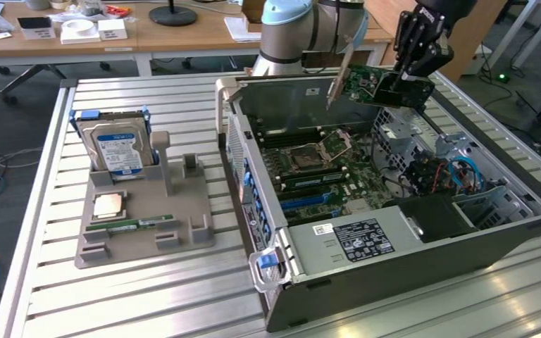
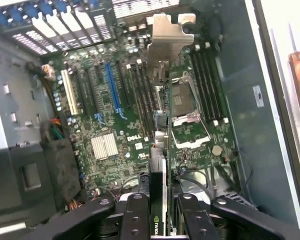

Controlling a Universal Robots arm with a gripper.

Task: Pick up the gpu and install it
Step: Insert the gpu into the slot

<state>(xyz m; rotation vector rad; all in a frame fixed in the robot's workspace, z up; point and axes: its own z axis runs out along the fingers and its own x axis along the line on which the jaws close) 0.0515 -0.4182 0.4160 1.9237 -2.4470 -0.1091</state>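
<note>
The gpu, a thin flat expansion card with a green board, a dark face and a silver metal bracket at one end, hangs in the air, tilted. The black robot gripper has it pinched. The fingers are closed partway onto the card's broad faces, and the bracket end points away from them.

Directly below the fingers is an open grey tower computer case lying on its side, its green motherboard exposed. A long blue expansion slot on that board is unfilled.

Well away from the fingers, toward the exterior view's left, a grey plastic stand holds a silver hard drive with a blue label.

The pick-up looks done. Installation is not, as the card touches no slot.
</note>
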